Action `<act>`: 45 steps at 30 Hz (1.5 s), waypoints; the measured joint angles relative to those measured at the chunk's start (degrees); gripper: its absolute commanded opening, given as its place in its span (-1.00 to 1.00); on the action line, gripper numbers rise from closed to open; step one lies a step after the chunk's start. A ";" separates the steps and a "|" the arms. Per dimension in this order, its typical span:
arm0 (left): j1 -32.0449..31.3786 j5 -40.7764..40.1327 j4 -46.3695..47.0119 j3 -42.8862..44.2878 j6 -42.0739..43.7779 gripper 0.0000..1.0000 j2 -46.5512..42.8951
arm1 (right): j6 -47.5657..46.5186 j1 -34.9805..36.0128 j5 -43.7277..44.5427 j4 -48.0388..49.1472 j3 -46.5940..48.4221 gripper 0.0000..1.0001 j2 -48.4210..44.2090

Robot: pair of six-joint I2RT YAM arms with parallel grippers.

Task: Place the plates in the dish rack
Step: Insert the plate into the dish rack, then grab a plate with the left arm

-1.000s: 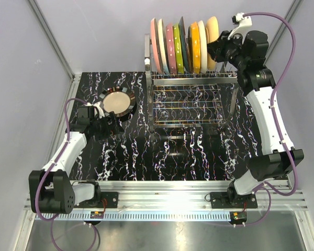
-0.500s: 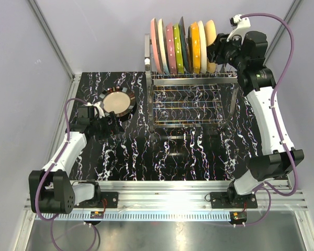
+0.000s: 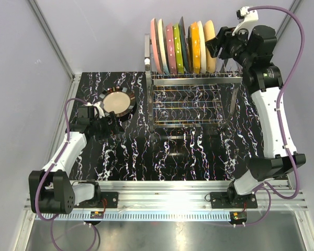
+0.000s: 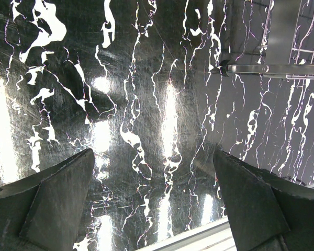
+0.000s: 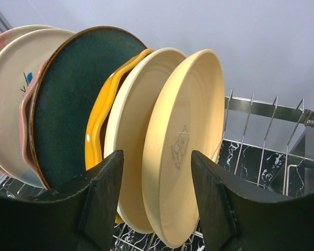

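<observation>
Several plates stand on edge in the dish rack (image 3: 193,78) at the back, from pink-cream (image 3: 154,44) to orange (image 3: 194,42). The rightmost is a tan plate (image 3: 212,39) (image 5: 191,136). My right gripper (image 3: 220,46) (image 5: 157,157) is open, with a finger on either side of that plate's rim and a gap on both sides. A black-rimmed plate (image 3: 118,102) lies flat on the table left of the rack. My left gripper (image 3: 111,127) (image 4: 153,154) hovers open just in front of it, with only tabletop between its fingers.
The black marbled table (image 3: 162,151) spreads in front of the rack. The rack's lower wire tier (image 3: 188,107) juts forward, and its tube frame (image 4: 272,68) shows in the left wrist view. Free upright tines (image 5: 261,141) stand right of the tan plate. Grey walls close in on the sides and back.
My right gripper has opened off the tan plate, which stays standing in the rack, and has drawn back up and to the right. The left arm has not moved.
</observation>
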 measured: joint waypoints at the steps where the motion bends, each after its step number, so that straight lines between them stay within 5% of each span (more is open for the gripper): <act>1: 0.00 0.00 0.00 0.00 0.00 0.98 -0.02 | -0.02 0.00 0.15 -0.33 0.39 0.25 0.00; 16: 0.00 -0.07 0.02 0.00 -0.07 0.98 -0.39 | -0.72 0.90 0.26 -3.19 3.19 0.29 -3.61; 21: 0.00 -0.66 -0.09 0.00 -0.07 0.98 -0.42 | -0.26 0.90 0.02 -2.99 2.49 0.05 -7.72; 32: 0.22 -8.46 -1.88 0.00 -0.70 0.98 -1.64 | 3.91 3.76 -7.85 5.11 -22.77 -0.05 -33.79; 45: 4.59 -8.48 0.57 1.53 -9.77 0.98 -1.84 | 9.55 17.44 -14.40 12.98 -53.37 -0.07 -45.27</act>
